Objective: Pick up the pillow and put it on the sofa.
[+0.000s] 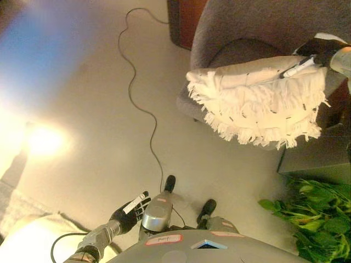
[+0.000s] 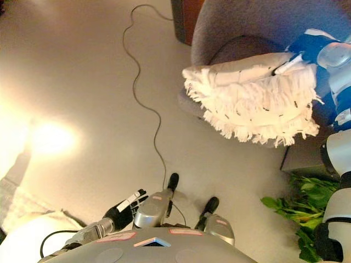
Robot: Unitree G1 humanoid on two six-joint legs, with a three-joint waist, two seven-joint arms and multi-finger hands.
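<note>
A cream pillow [image 1: 258, 101] with a long shaggy fringe hangs over the front edge of the grey sofa [image 1: 263, 27] seat; it also shows in the right eye view [image 2: 255, 98]. My right hand [image 1: 312, 57] comes in from the right and grips the pillow's upper right edge, fingers curled on it. My left hand [image 1: 130, 211] hangs low at the lower left over the floor, fingers relaxed and empty.
A thin cable [image 1: 137, 93] snakes across the pale floor from the top to the bottom centre. A green leafy plant [image 1: 312, 219] stands at the lower right. A dark low box [image 1: 318, 153] sits beside the sofa. A brown wooden piece [image 1: 189, 19] stands behind the sofa.
</note>
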